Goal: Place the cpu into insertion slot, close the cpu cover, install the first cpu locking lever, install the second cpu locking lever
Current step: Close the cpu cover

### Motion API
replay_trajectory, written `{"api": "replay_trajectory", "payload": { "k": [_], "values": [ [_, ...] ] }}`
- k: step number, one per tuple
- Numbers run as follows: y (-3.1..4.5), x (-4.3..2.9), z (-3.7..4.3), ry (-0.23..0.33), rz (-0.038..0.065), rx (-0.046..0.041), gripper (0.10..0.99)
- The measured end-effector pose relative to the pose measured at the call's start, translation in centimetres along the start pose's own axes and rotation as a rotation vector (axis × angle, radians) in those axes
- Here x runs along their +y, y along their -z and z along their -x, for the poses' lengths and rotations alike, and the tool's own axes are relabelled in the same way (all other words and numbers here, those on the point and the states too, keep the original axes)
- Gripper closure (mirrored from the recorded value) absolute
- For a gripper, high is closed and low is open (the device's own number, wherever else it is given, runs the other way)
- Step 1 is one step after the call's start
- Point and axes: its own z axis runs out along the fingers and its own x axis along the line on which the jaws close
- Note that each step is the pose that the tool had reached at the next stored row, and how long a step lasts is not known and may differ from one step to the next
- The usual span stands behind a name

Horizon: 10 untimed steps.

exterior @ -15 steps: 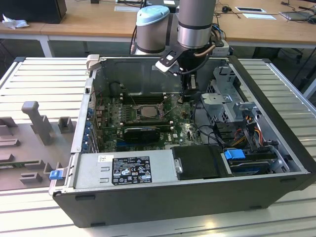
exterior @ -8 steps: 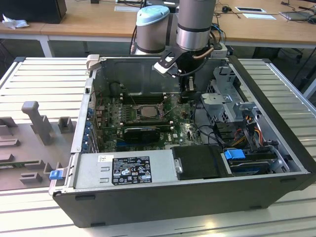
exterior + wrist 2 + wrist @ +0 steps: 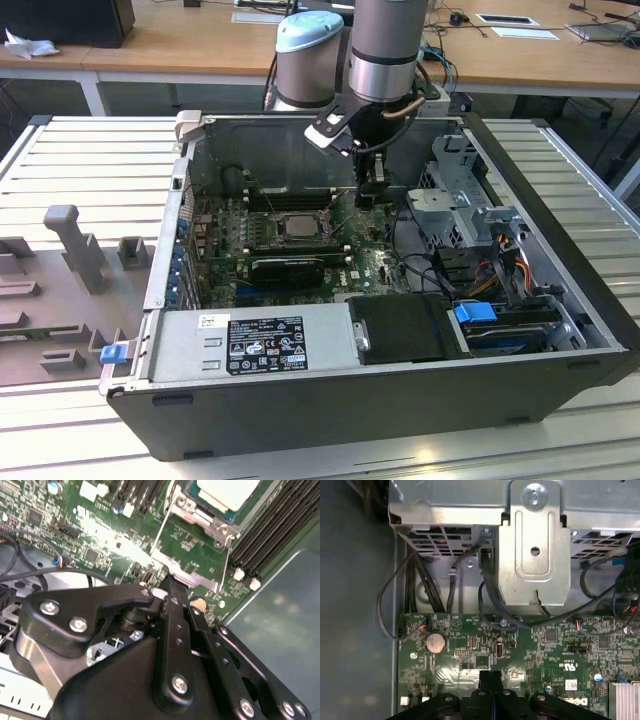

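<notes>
Gripper (image 3: 169, 584) fingers closed narrow, tips low over the motherboard (image 3: 95, 525), just beside the edge of the cpu cover (image 3: 200, 520). Cpu (image 3: 227, 492) sits in the insertion slot (image 3: 272, 228), mid-motherboard, with the cover's frame lying around it.

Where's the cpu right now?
In the exterior view, the cpu sits in the insertion slot on the motherboard, just to the exterior view's left of the claw.

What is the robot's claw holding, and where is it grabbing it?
Nothing that I can see. The claw is shut, tips together, close to the green board.
</notes>
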Motion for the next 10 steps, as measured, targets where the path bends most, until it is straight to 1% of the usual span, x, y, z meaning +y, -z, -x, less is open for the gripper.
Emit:
{"api": "replay_trajectory", "payload": {
  "k": [1,2,5,10],
  "values": [
    [0.02,-0.29,0.0,0.0,0.0,0.0,0.98],
    [0.02,-0.43,0.0,0.0,0.0,0.0002,0.98],
    [0.01,-0.65,-0.01,0.0,0.0,0.0004,0.98],
    [0.05,-1.69,-0.02,0.0,0.0,0.0005,0.98]
  ]
}}
